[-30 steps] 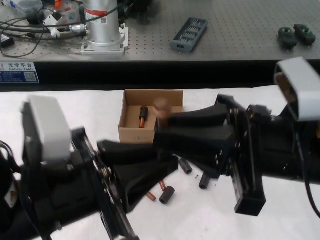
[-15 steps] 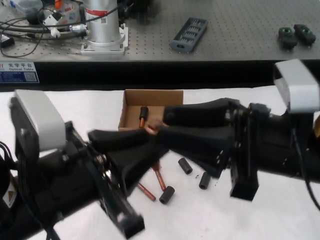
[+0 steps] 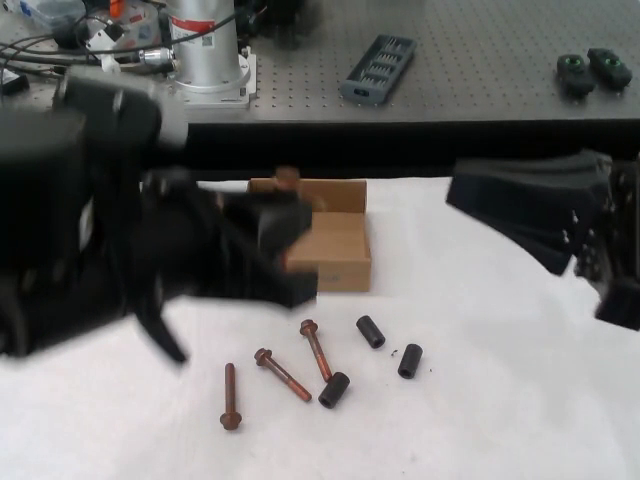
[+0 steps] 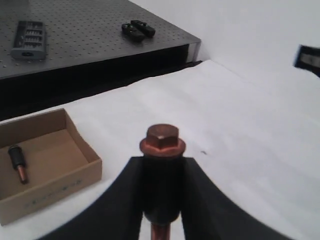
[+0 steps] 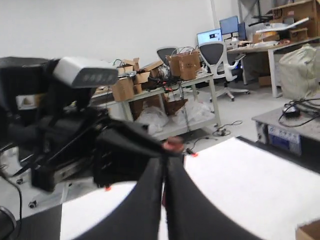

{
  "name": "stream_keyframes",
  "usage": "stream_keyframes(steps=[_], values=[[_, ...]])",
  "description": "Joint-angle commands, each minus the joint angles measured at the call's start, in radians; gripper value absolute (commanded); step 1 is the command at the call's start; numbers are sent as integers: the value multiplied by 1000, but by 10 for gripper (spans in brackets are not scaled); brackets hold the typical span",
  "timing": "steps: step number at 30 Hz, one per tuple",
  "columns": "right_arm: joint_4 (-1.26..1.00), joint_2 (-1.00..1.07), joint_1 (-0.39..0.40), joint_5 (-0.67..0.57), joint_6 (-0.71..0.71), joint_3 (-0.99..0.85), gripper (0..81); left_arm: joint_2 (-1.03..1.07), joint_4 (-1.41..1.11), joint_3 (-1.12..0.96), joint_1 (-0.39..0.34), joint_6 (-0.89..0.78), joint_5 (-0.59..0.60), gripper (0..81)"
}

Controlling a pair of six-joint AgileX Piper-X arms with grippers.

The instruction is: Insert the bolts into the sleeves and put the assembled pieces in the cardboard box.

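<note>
My left gripper (image 4: 162,165) is closed tightly on a black sleeve (image 4: 161,192), one finger on each side of it. A copper bolt (image 4: 162,141) stands upright in this sleeve: its hexagonal head sits on the upper end and a short piece of its shank comes out at the lower end. I hold this pair in the air above the white sheet (image 3: 500,400) that covers the bench, close to the cardboard box (image 3: 335,250). In the high view my left arm covers the left part of the box. The box stands near the far edge of the sheet, about in the middle of the bench, and its open side faces up. One assembled piece (image 4: 17,162) lies on its floor, near a wall. My right gripper (image 5: 165,167) is above the right edge of the bench, well apart from the box. Its two fingers lie together with only a thin line between them, and they hold nothing. Between the box and the near edge of the bench, three loose bolts (image 3: 282,373) and three loose sleeves (image 3: 370,331) lie on the sheet. One of these sleeves is just at the tip of a bolt, but I cannot tell if they touch.
</note>
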Motion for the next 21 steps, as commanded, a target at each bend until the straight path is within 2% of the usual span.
stream_keyframes(steps=[1, 3, 6, 8, 10, 16, 21], values=[[106, -15, -7, -20, -14, -3, 37, 108, 43, -125, 70, -5, 79, 58], [241, -37, -7, 16, -72, -3, 37, 177, 97, -188, 106, -5, 124, 50], [462, -72, -7, 157, -168, -3, 37, 286, 189, -293, 135, 18, 141, 17], [624, -93, -7, 275, -228, -3, 37, 364, 248, -372, 140, 65, 141, 6], [754, -105, -7, 329, -269, -3, 37, 442, 313, -454, 140, 117, 151, 6], [1019, -114, -7, 342, -281, -3, 37, 649, 519, -699, 140, 145, 185, 6], [1046, -114, -7, 342, -281, -3, 37, 820, 608, -909, 141, 145, 60, 6]])
